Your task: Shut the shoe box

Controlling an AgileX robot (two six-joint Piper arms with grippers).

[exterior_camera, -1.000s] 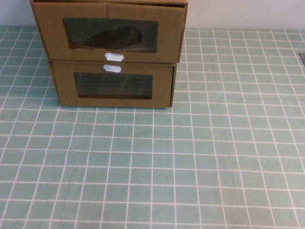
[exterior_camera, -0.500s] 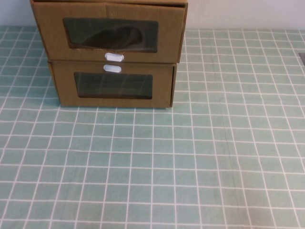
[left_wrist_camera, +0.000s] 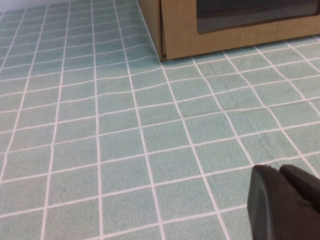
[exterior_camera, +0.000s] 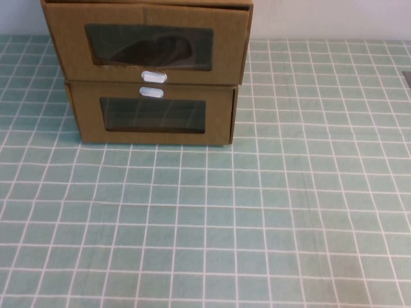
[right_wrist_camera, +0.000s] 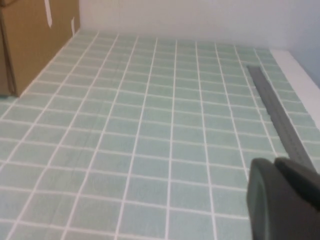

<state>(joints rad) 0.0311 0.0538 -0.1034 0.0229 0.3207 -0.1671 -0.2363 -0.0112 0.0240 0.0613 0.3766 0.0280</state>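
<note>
The shoe box (exterior_camera: 148, 43) is the upper of two stacked brown cardboard boxes at the table's back left. It has a clear window with a dark shoe behind it and a white pull tab (exterior_camera: 153, 77) below the window. Its front panel stands a little forward of the lower box. Neither gripper shows in the high view. My left gripper (left_wrist_camera: 280, 172) hovers low over the tablecloth, shut and empty, in front of the lower box's corner (left_wrist_camera: 180, 30). My right gripper (right_wrist_camera: 275, 162) is shut and empty, far to the right of the boxes (right_wrist_camera: 30, 40).
The matching lower box (exterior_camera: 153, 114) has its white tab (exterior_camera: 151, 92) above its window and rests on the green checked tablecloth (exterior_camera: 257, 212). A grey strip (right_wrist_camera: 275, 115) lies along the table's right edge. A white wall stands behind the boxes.
</note>
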